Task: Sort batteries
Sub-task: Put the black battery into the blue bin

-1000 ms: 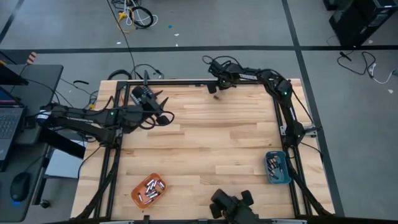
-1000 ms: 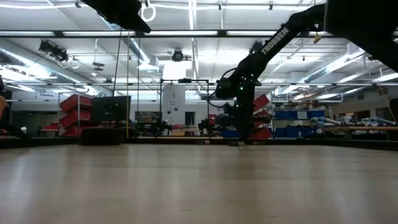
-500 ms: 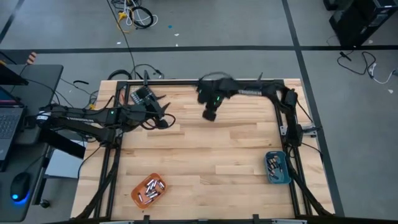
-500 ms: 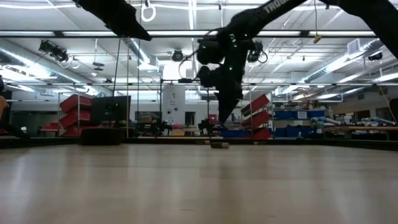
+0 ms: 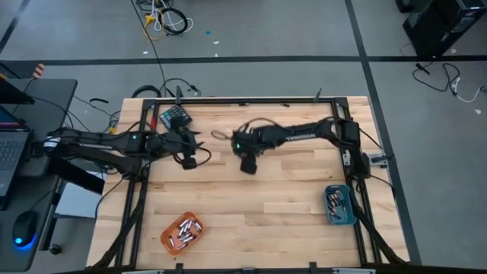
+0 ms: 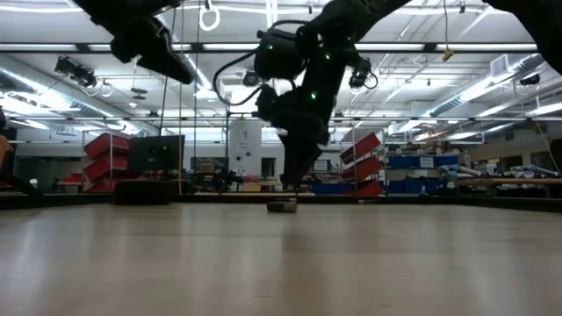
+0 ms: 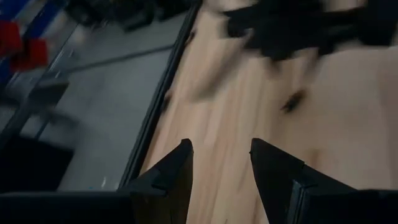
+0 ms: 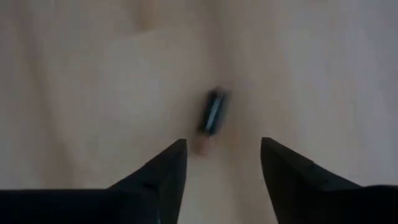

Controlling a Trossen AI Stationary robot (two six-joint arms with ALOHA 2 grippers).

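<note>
- orange tray (image 5: 183, 232): pile of batteries (image 5: 185, 230)
- blue tray (image 5: 338, 205): few cells
- right gripper (image 5: 249, 165) spread, above loose battery (image 8: 213, 112) mid-table
- left gripper (image 5: 191, 158) spread, empty, near keypad block (image 5: 175, 118)

One dark battery (image 8: 212, 112) with a pale end lies flat on the wood, loose, just ahead of the right gripper (image 8: 222, 163) and centred between its parted jaws
</note>
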